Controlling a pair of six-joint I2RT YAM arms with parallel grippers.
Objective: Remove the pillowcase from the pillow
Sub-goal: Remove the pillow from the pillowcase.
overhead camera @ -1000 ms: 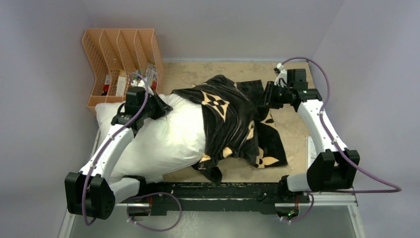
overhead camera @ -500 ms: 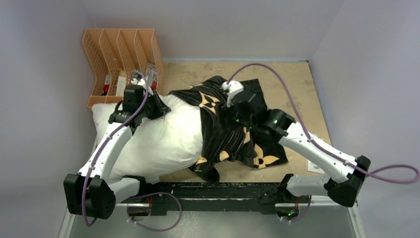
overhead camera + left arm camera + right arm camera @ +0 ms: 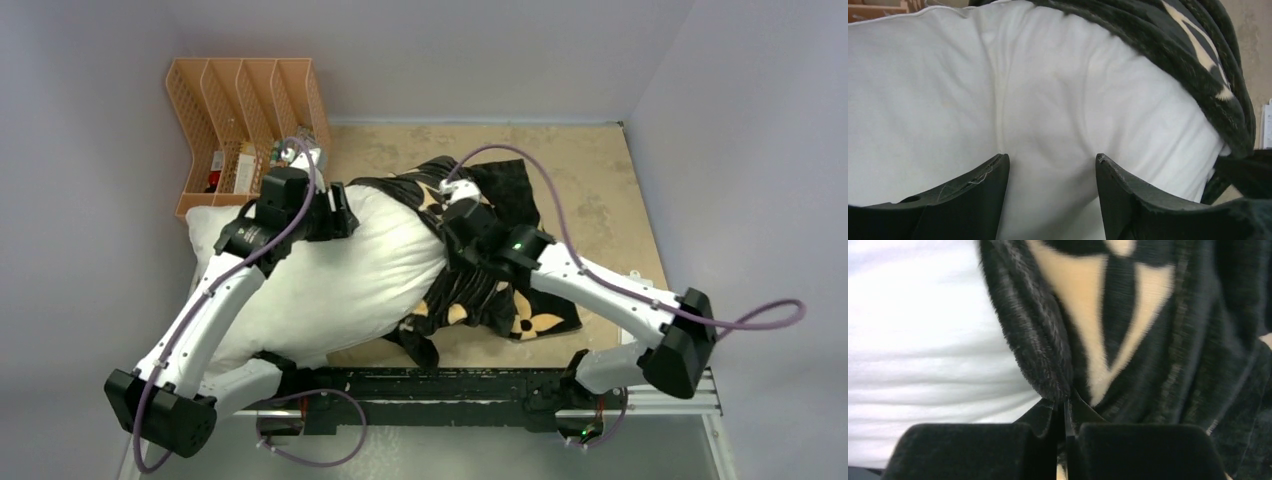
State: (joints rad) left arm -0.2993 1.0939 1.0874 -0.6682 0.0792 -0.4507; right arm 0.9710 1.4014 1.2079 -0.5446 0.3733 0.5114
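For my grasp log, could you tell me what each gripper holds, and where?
The right gripper pinches the pillowcase by its plush edge; the left gripper, open against the pillow, holds nothing.

Soft, even light; wrist views slightly blurred.

No legible text or labels

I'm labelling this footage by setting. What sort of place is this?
Probably a robotics lab test cell: left arm and right arm bolted at the edge of a table, bare grey walls boxing it in, an orange rack in the corner.
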